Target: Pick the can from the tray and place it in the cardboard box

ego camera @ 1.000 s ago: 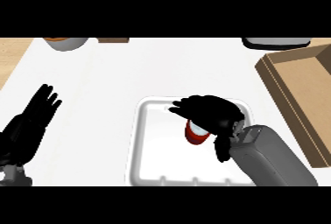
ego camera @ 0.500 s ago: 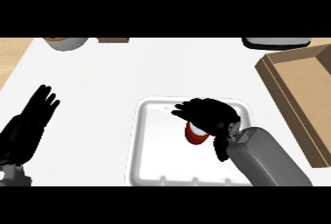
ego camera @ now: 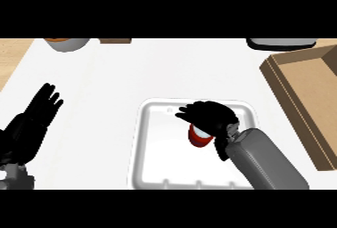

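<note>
Right hand: over the middle of the white tray, fingers stretched out nearly straight to the left over the can, not yet closed round it. Against the frames a second and half a second ago, the hand sits about where it was, shifted only slightly; the grey forearm now enters a little more from the lower right.

Can: red with a pale band, inside the tray, partly hidden under the right hand; its place in the tray is unchanged. Whether it is lifted off the tray floor cannot be told.

Cardboard box: at the right edge of the counter, well apart from the tray, as before.

Left hand: at the left edge, fingers straight and spread, holding nothing, unmoved.

Bowl: at the top left, near the counter's far edge.
</note>
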Controlling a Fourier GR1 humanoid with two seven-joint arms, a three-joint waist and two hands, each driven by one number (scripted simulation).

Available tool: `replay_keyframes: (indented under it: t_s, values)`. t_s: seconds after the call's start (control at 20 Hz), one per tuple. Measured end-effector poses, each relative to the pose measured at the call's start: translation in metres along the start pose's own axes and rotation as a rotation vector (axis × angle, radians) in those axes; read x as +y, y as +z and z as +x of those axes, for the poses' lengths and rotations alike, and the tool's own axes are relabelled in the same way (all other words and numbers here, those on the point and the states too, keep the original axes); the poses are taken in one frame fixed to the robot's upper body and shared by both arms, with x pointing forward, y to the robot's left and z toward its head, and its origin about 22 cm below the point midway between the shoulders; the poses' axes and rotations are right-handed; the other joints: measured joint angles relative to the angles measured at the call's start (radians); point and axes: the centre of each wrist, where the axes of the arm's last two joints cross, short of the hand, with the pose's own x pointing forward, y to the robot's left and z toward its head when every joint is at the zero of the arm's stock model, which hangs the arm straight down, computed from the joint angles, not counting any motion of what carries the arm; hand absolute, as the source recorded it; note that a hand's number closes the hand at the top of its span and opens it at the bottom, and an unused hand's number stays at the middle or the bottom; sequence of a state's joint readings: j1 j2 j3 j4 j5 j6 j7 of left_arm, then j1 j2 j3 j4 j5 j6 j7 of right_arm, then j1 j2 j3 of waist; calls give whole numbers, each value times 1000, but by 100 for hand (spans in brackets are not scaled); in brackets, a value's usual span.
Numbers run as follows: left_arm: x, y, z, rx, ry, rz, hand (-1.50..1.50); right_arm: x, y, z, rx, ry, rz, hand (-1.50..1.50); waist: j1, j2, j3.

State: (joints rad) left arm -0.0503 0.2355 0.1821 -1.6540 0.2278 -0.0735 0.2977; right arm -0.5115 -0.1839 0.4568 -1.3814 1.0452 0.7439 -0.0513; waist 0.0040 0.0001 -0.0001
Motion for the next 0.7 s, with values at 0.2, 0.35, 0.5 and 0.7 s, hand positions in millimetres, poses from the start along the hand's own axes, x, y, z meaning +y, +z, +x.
replay_keyframes:
  t_s: [0.2, 0.35, 0.5, 0.7]
  values:
    - [6, 3, -2, -1, 5, 6, 0, 6, -6, -3, 3, -8, -10, -150, 0, 0, 0]
    - [6, 5, -2, -1, 2, -1, 0, 7, -12, -6, 7, -11, -13, 150, 1, 0, 0]
    - [4, 4, -1, -1, 3, 2, 0, 8, -10, -8, -30, -6, -41, 150, 0, 0, 0]
    - [-1, 3, 2, -1, 3, -2, 0, 10, -16, -7, -78, 12, -76, 150, 1, -1, 0]
